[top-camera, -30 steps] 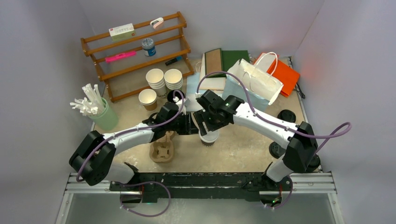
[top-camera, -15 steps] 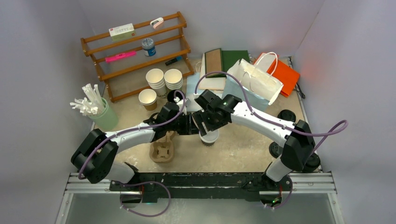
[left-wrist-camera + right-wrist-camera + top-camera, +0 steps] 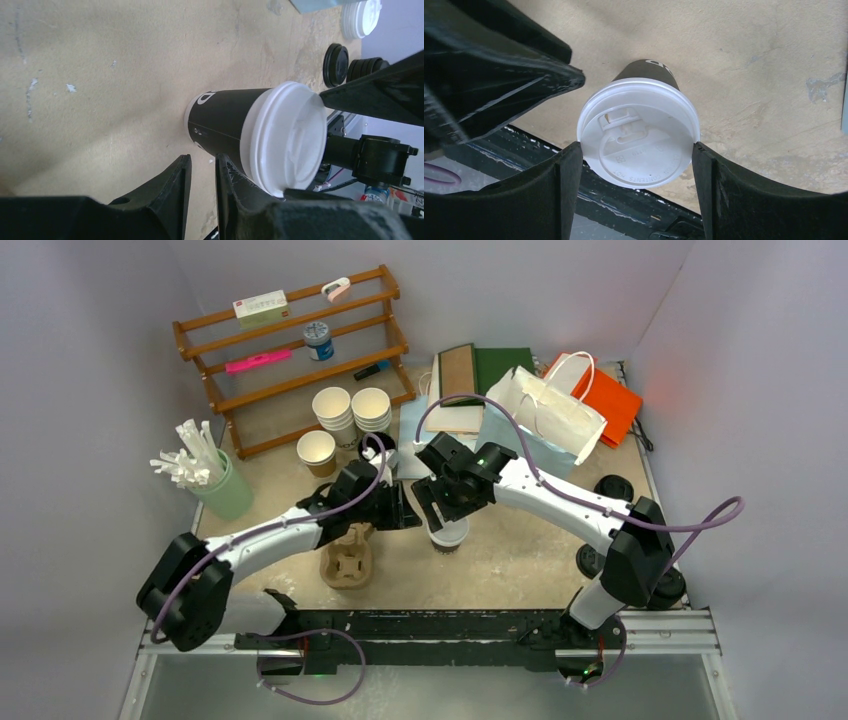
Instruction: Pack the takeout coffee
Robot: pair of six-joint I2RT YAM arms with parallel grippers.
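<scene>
The takeout coffee (image 3: 447, 535) is a black-walled paper cup (image 3: 225, 127) with a white plastic lid (image 3: 639, 132). It stands upright on the tan table near the middle. My right gripper (image 3: 637, 150) comes down over it, and both fingers touch the lid's rim on opposite sides. In the top view that gripper (image 3: 445, 512) hides most of the lid. My left gripper (image 3: 202, 161) lies low just left of the cup. Its jaws stand a narrow gap apart with nothing between them, and one finger (image 3: 235, 182) is close to the cup's wall.
A cardboard cup carrier (image 3: 348, 558) lies near the left arm. Stacked white cups (image 3: 352, 410), a wooden rack (image 3: 290, 350) and a green straw holder (image 3: 222, 490) stand behind left. A white paper bag (image 3: 545, 420), an orange bag (image 3: 610, 400) and black lids (image 3: 612, 488) are on the right.
The left arm's elbow has swung to the left and its wrist has shifted slightly beside the cup. The right gripper stays on the lid.
</scene>
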